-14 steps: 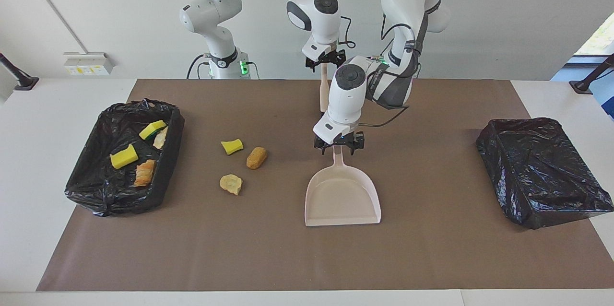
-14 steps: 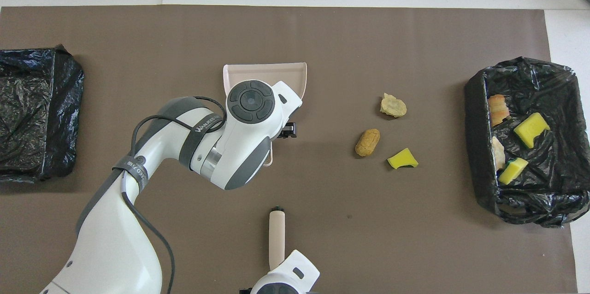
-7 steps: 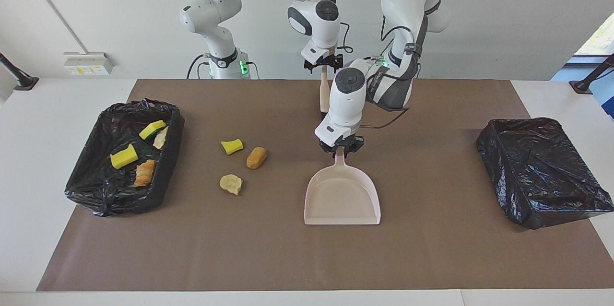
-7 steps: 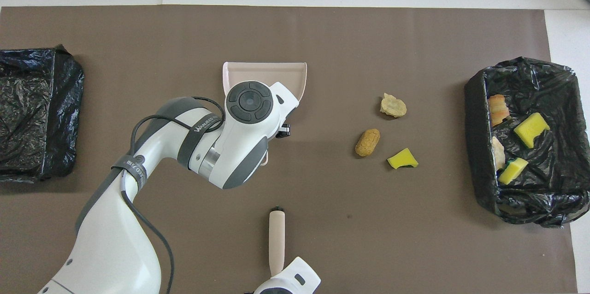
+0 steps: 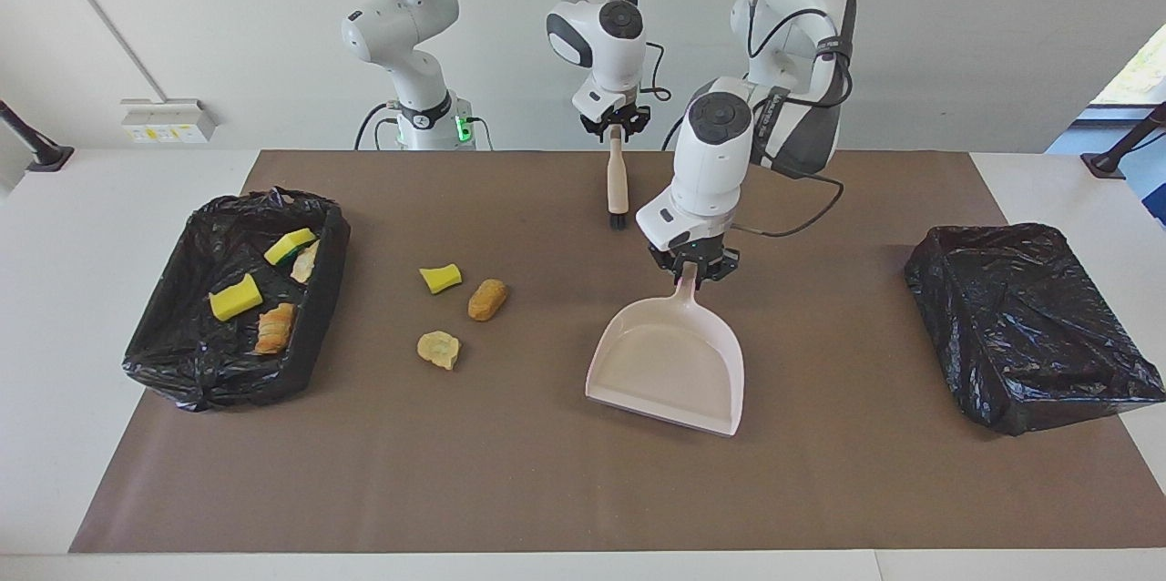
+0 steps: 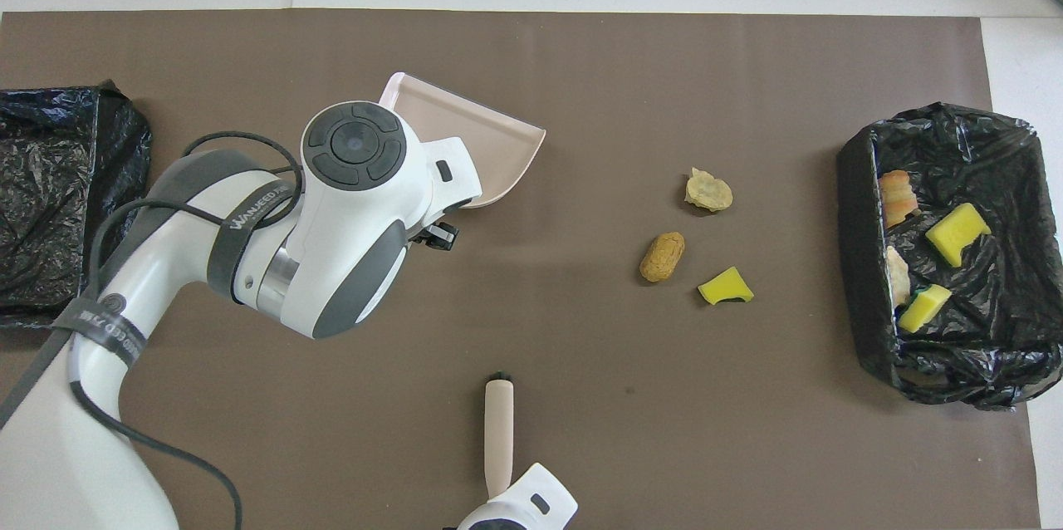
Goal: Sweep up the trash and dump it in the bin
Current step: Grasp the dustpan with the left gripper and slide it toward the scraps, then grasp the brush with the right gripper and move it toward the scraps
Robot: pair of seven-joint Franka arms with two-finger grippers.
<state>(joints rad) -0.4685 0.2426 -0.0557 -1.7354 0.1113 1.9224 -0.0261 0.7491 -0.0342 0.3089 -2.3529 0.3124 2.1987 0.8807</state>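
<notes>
Three pieces of trash lie on the brown mat: a yellow sponge piece [image 5: 441,278] [image 6: 725,287], a brown roll [image 5: 487,300] [image 6: 662,257] and a pale chunk [image 5: 439,350] [image 6: 708,190]. Toward the left arm's end from them is the pinkish dustpan [image 5: 669,367] [image 6: 490,148], turned askew. My left gripper [image 5: 692,271] is shut on its handle. The beige brush [image 5: 618,180] [image 6: 499,430] lies nearer to the robots. My right gripper [image 5: 617,127] is closing on the top of its handle. The black-lined bin [image 5: 182,381] [image 6: 864,264] at the right arm's end holds several scraps.
A second black-lined bin [image 5: 1029,326] [image 6: 58,206] sits at the left arm's end of the table, with nothing visible in it. The brown mat [image 5: 547,490] covers most of the table, and white table shows around it. The left arm's wrist hides the dustpan's handle from above.
The left gripper closed on the dustpan's handle, then swung it toward the left arm's end, turning the pan askew. The right gripper began closing on the brush handle.
</notes>
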